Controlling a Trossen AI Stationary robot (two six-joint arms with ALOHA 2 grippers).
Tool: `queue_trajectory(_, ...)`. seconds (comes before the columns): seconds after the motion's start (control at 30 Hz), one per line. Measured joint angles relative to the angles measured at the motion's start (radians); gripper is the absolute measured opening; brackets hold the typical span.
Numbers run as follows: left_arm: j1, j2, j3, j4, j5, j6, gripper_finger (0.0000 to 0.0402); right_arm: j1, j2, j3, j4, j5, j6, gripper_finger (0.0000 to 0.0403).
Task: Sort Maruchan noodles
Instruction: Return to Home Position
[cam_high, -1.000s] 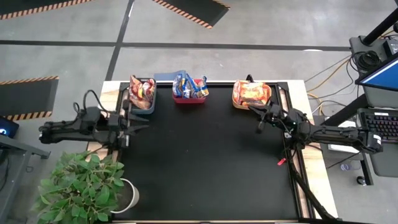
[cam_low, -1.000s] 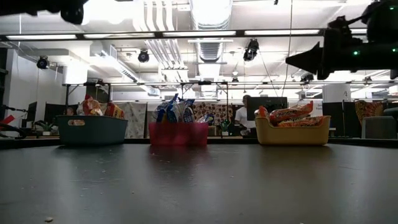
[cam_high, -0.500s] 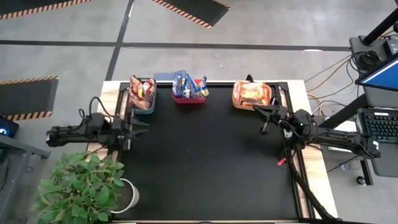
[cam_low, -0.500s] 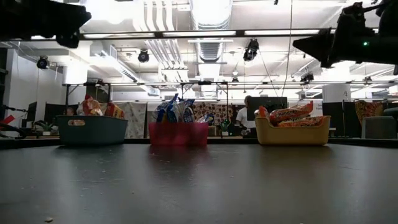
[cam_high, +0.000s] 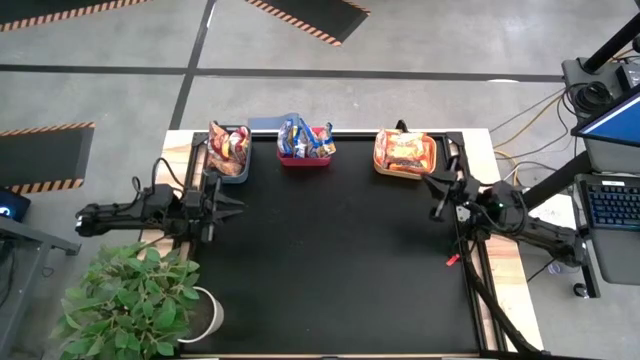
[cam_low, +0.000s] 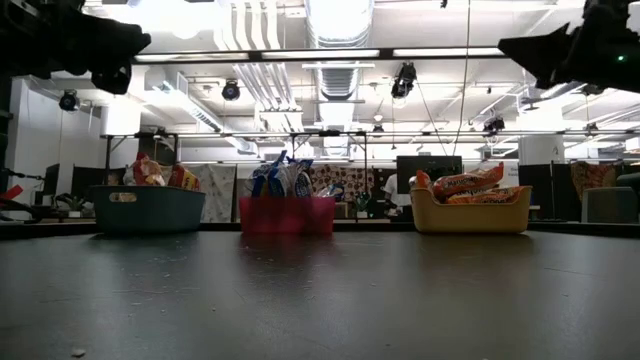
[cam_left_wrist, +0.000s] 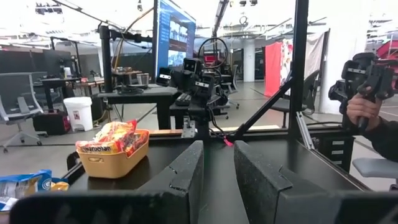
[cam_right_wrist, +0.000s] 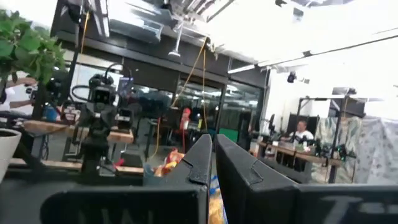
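The Maruchan noodles and other packets lie in three bins along the table's far edge. Orange and red packets (cam_high: 228, 145) are in the dark grey bin (cam_high: 240, 172). Blue-and-yellow packets (cam_high: 302, 135) are in the red bin (cam_high: 305, 160). Red-orange packets (cam_high: 404, 150) are in the yellow bin (cam_low: 470, 217). My left gripper (cam_high: 236, 205) hovers over the table's left edge, near the grey bin, pointing level toward the right; its fingers (cam_left_wrist: 219, 146) stand a little apart with nothing between them. My right gripper (cam_high: 429, 181) hovers at the right edge by the yellow bin, shut (cam_right_wrist: 213, 138) and empty.
The black mat (cam_high: 330, 260) lies bare between the arms and toward the near edge. A potted plant (cam_high: 130, 300) stands off the near left corner. A small red object (cam_high: 452, 260) lies at the mat's right edge. A person's hand (cam_left_wrist: 364, 109) shows beyond the table.
My left gripper has sunk lower over the table's left edge and rolled a little. My right gripper has drawn back toward the table's right edge, away from the yellow bin, with its tip tipped upward. The bins and packets have stayed put.
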Motion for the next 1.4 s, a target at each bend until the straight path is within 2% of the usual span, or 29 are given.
queue_trajectory(0.27, 0.0, -0.006, -0.09, 0.088, 0.0, -0.004, 0.0075, 0.0, -0.01, 0.0, -0.084, -0.028, -0.045, 0.0013)
queue_trajectory(0.4, 0.0, -0.007, -0.133, 0.156, 0.0, 0.005, 0.0075, 0.0, -0.012, 0.0, -0.12, -0.033, -0.022, 0.0013)
queue_trajectory(0.53, 0.0, -0.002, -0.135, 0.153, 0.003, 0.02, 0.0075, 0.0, -0.012, 0.0, -0.201, -0.031, -0.006, 0.0013)
queue_trajectory(0.67, 0.0, -0.003, -0.135, 0.15, 0.001, 0.016, 0.0075, 0.0, -0.005, 0.0, -0.22, 0.076, 0.033, 0.0013)
queue_trajectory(0.8, 0.0, -0.001, -0.135, 0.152, -0.058, -0.023, 0.0075, -0.001, 0.016, 0.0, -0.226, 0.206, 0.103, 0.0013)
queue_trajectory(0.9, 0.0, -0.001, -0.133, 0.152, -0.068, -0.017, 0.0075, -0.001, 0.031, -0.001, -0.231, 0.261, 0.146, 0.0013)
queue_trajectory(1.1, 0.0, 0.0, -0.132, 0.153, -0.068, -0.015, 0.0075, -0.001, 0.056, -0.001, -0.234, 0.265, 0.29, 0.0013)
queue_trajectory(1.4, 0.0, 0.002, -0.131, 0.153, -0.068, -0.015, 0.0075, -0.001, 0.064, -0.001, -0.233, 0.265, 0.307, 0.0013)
